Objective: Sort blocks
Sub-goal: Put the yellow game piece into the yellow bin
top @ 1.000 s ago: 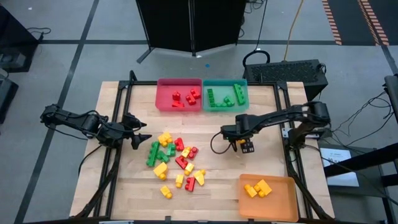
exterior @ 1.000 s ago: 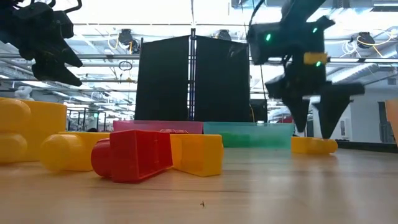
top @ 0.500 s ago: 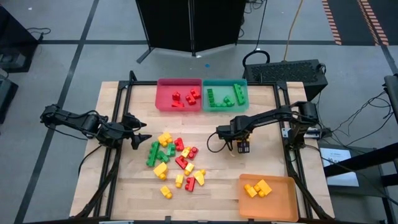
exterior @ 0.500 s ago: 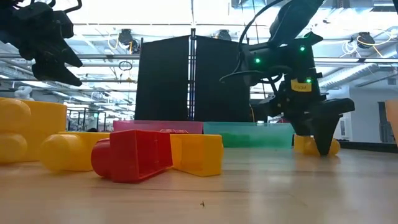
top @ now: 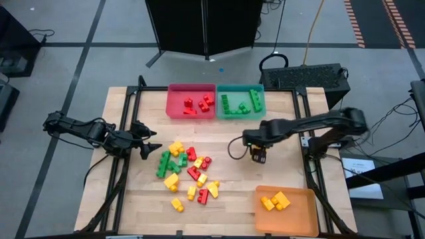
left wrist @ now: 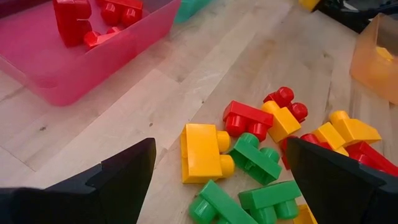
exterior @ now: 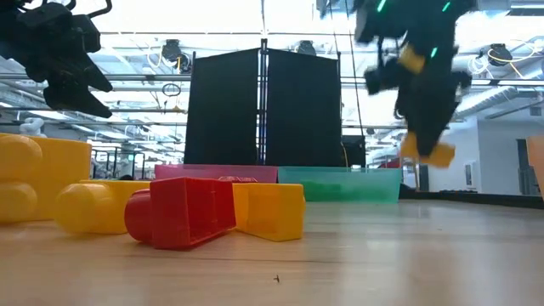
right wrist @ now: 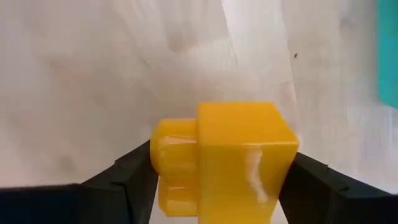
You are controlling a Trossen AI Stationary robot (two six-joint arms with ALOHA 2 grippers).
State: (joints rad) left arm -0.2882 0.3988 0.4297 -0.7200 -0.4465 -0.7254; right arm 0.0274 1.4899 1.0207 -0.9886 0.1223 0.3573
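Observation:
My right gripper (top: pixel 257 155) hangs above the table, right of the pile, shut on a yellow block (right wrist: pixel 242 155). The low view also shows this block (exterior: pixel 427 153), well above the wood. The loose blocks (top: pixel 186 169), red, green and yellow, lie in a pile at the table's middle. My left gripper (top: pixel 150 147) waits open at the pile's left, above the table, and its wrist view looks down on the pile (left wrist: pixel 261 149). Red blocks lie in the red tray (top: pixel 174 109), green ones in the teal tray (top: pixel 240 114), yellow ones in the orange tray (top: pixel 299 216). My right gripper pinches the yellow block between its two fingers. One finger is at the stud end (right wrist: pixel 158 165) and the other at the opposite flat side (right wrist: pixel 287 163). The fingers come from above, pointing down. The block hangs lifted clear of the table.
The red and teal trays stand side by side at the far edge. The orange tray sits at the near right corner. Bare wood lies between the pile and the orange tray. A black frame (top: pixel 302 133) runs along the table's sides.
My right gripper dropped onto a yellow block lying on the table right of the pile and shut on it. It then rose with the block, rolling its wrist. The block now hangs clear of the wood.

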